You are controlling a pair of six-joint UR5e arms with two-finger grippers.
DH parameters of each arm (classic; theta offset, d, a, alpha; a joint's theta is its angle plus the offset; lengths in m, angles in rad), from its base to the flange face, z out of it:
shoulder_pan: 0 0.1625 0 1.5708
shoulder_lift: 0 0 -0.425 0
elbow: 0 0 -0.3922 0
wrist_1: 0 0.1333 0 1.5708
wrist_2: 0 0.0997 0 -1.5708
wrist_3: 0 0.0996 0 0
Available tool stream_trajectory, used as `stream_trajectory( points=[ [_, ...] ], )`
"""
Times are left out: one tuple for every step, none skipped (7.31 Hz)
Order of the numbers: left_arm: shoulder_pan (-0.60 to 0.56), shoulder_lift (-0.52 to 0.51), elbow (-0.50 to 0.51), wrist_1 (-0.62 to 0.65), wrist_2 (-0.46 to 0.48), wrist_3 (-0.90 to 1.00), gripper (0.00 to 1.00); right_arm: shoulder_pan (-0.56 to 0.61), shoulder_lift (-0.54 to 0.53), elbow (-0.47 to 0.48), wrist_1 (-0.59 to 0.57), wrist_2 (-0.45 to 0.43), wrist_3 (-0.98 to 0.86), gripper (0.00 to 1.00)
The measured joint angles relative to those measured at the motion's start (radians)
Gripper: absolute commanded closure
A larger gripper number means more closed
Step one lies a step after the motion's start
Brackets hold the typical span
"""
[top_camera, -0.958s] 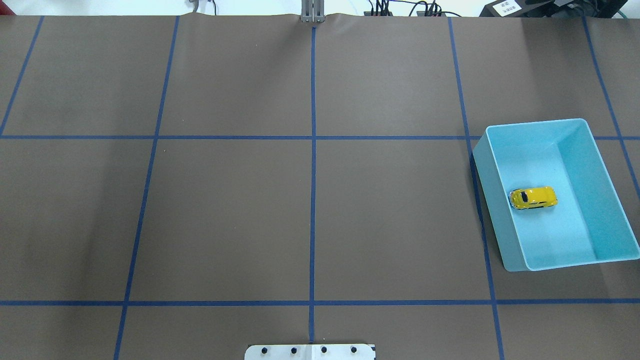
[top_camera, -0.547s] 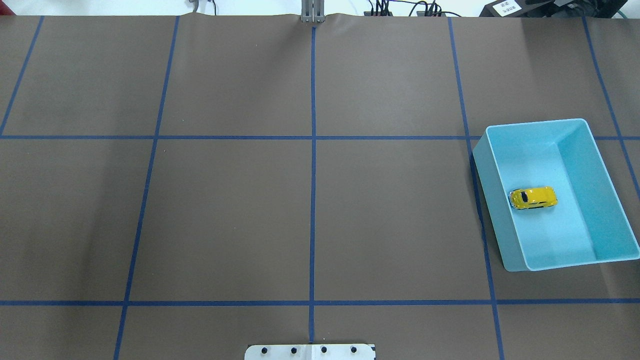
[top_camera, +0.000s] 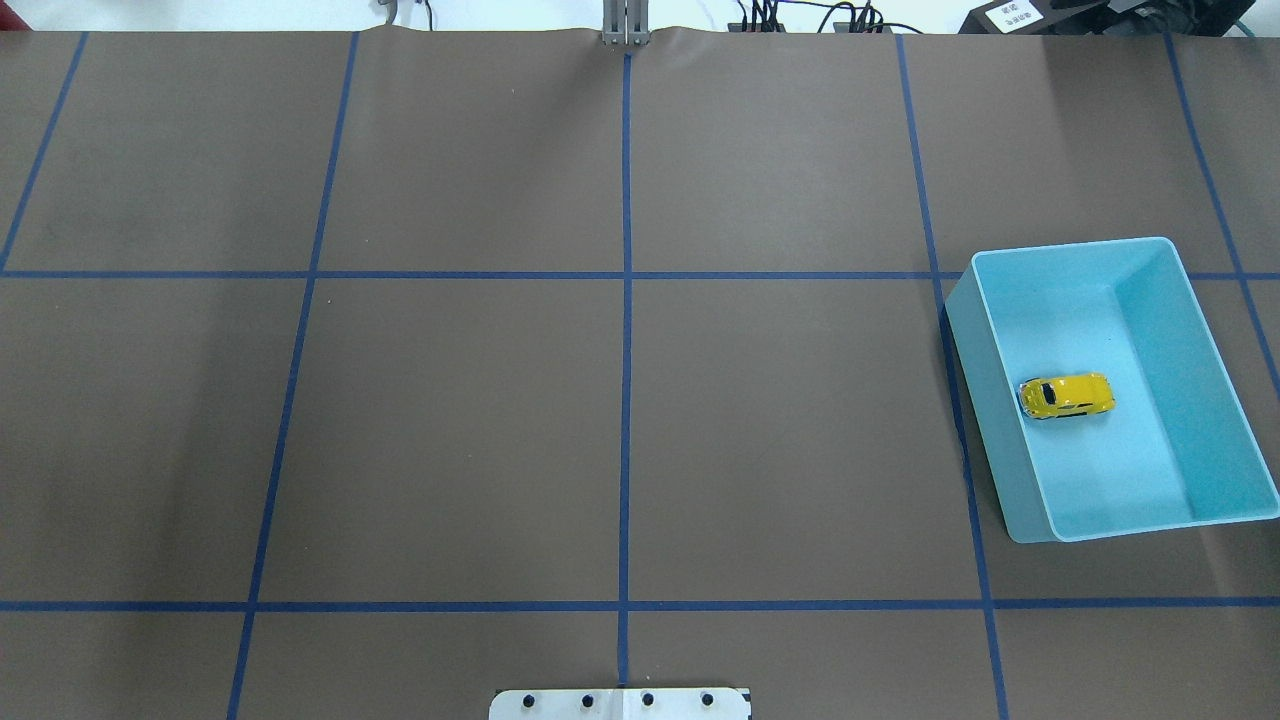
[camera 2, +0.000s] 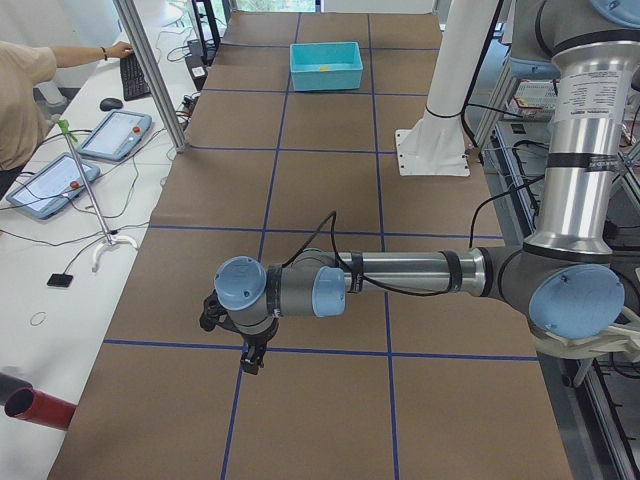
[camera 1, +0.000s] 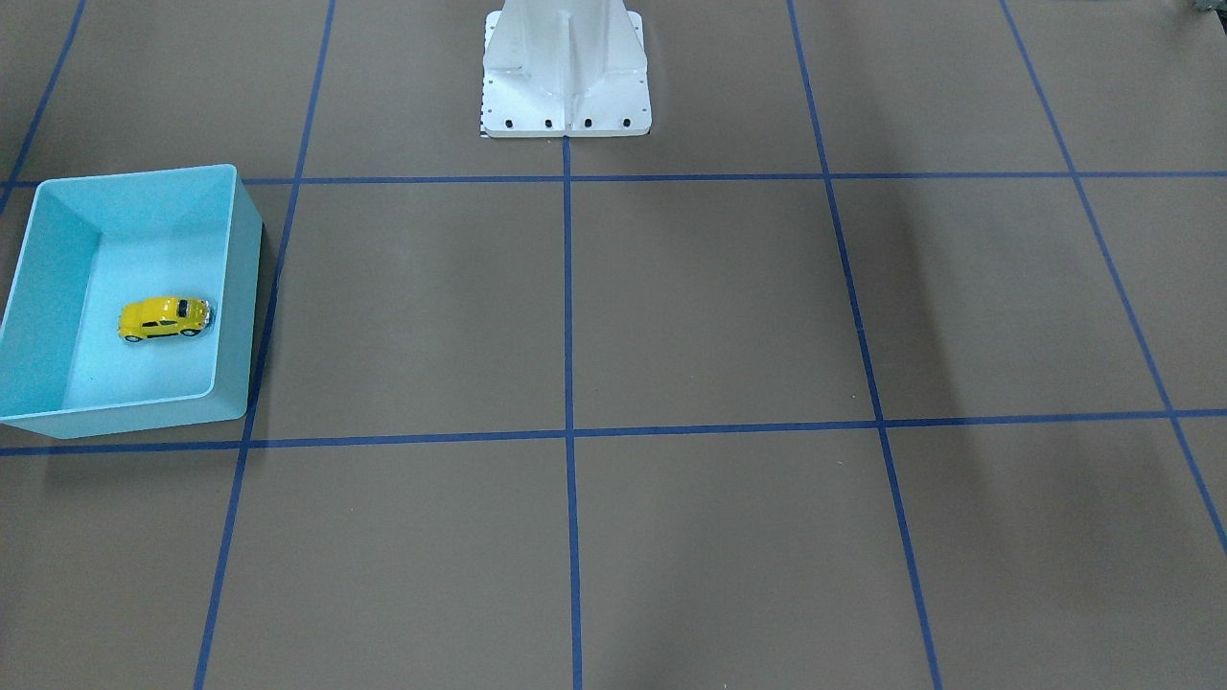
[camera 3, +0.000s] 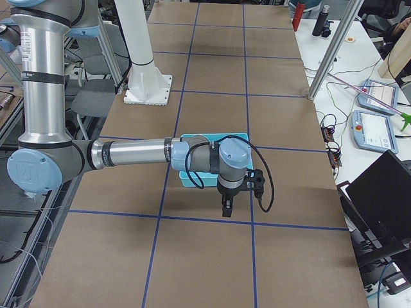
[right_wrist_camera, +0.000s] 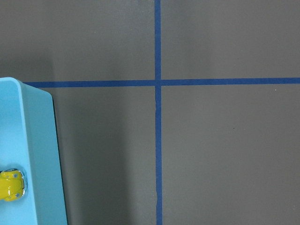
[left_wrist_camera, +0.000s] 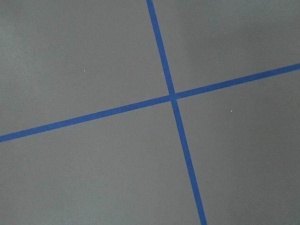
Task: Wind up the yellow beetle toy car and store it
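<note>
End effector of right arm [camera 3: 225, 206] hung just outside turquoise bin [top_camera: 985, 430], grip unreadable. Within lay yellow beetle toy car [top_camera: 1066, 396], long axis across bin's short span. Far down desk [top_camera: 450, 450] hung end effector of left arm [camera 2: 249, 358], equally unreadable.

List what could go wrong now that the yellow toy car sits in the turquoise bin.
1. The tiny yellow Beetle-shaped toy car stands on its wheels inside the open turquoise plastic bin; if its spring is wound, it might roll into a wall.
2. The right gripper hangs close beside the bin, so a low sweep could nudge it.
</note>
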Motion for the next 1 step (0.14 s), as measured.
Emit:
stream_trajectory(
  points=[
    [0.0, 0.0, 0.005, 0.0, 0.001, 0.0, 0.0, 0.0, -0.002, 0.001, 0.0, 0.0, 0.0, 0.0]
  ],
)
